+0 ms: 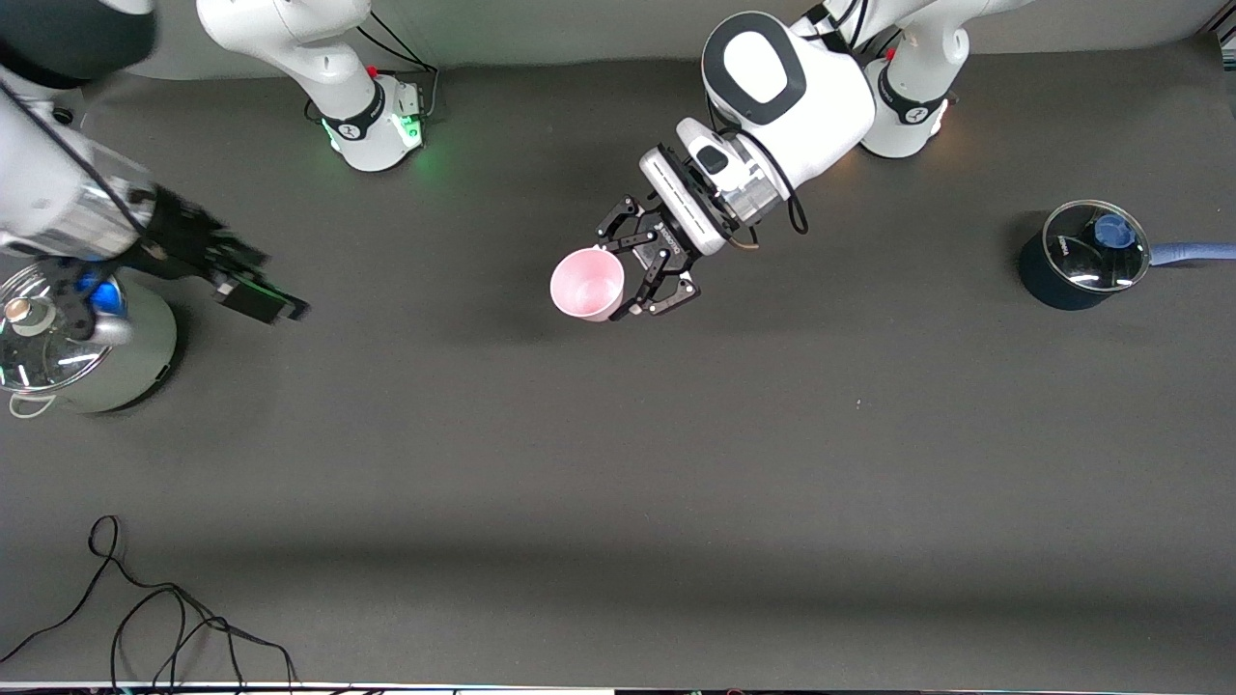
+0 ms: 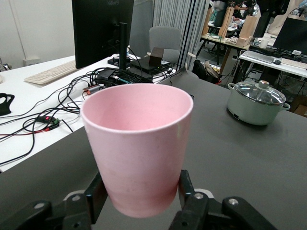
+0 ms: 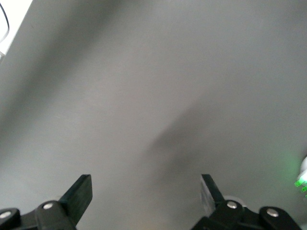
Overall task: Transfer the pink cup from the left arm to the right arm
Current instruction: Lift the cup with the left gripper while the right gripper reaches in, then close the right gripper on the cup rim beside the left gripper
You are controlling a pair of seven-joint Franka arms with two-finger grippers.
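Observation:
The pink cup [image 1: 586, 283] is a small pale tumbler, held over the middle of the dark table with its mouth tipped toward the front camera. My left gripper [image 1: 626, 272], a black linkage claw, is shut on the cup's lower body. In the left wrist view the cup [image 2: 138, 139] fills the middle, and the left gripper [image 2: 139, 194] pinches it near the base with both fingers [image 2: 96, 194]. My right gripper [image 1: 263, 301] hangs open toward the right arm's end of the table, well apart from the cup. In the right wrist view the right gripper [image 3: 146, 189] holds nothing over bare mat.
A pale green pot with a glass lid [image 1: 87, 347] stands at the right arm's end, partly under the right arm, also in the left wrist view [image 2: 256, 103]. A dark pot with a blue handle [image 1: 1081, 256] stands at the left arm's end. A black cable [image 1: 145, 618] lies near the front edge.

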